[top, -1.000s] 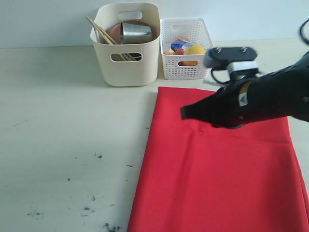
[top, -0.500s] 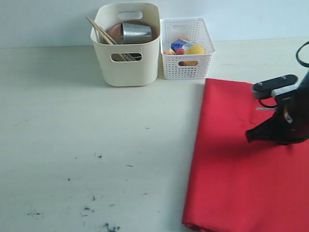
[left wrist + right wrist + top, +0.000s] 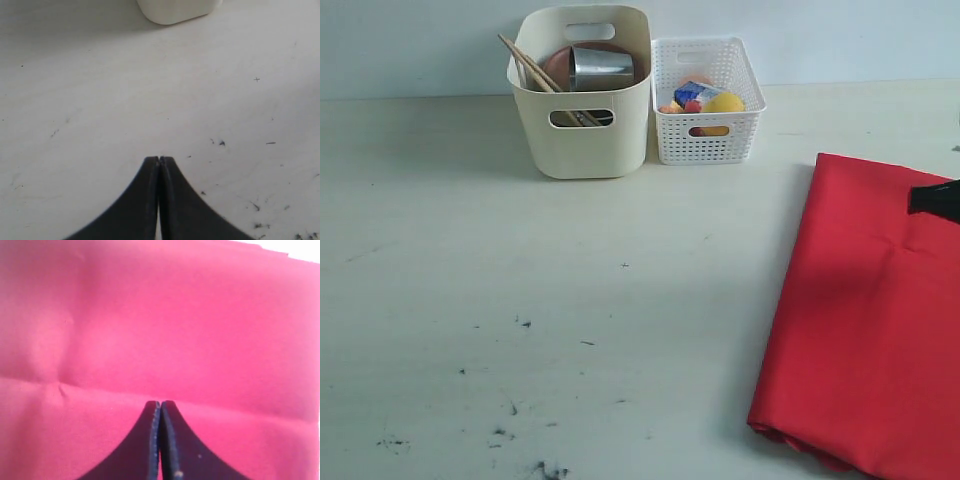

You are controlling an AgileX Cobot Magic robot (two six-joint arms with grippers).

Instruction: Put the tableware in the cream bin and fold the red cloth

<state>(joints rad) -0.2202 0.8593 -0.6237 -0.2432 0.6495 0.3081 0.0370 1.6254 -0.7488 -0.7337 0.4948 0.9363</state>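
Observation:
The cream bin (image 3: 582, 140) stands at the back and holds the tan chopsticks (image 3: 525, 62), the steel cup (image 3: 601, 68) and the edge of the brown plate (image 3: 558, 66). Bowl, spoon and knife do not show. The red cloth (image 3: 860, 320) lies folded at the right edge of the table, running out of frame. Only the dark tip of my right gripper (image 3: 915, 198) shows there, over the cloth's far part. In the right wrist view that gripper (image 3: 160, 402) is shut above flat cloth (image 3: 175, 330), nothing visible between the jaws. My left gripper (image 3: 159, 159) is shut over bare table, the bin's base (image 3: 175, 10) ahead.
A white lattice basket (image 3: 705, 125) stands right of the bin with a lemon (image 3: 724, 103), a milk carton (image 3: 695, 93) and other toy food. Dark specks mark the pale tabletop (image 3: 510, 330) at the front left.
The right arm has swept to the right and almost left the exterior view. The red cloth's left edge has shifted right with it, baring the table's middle.

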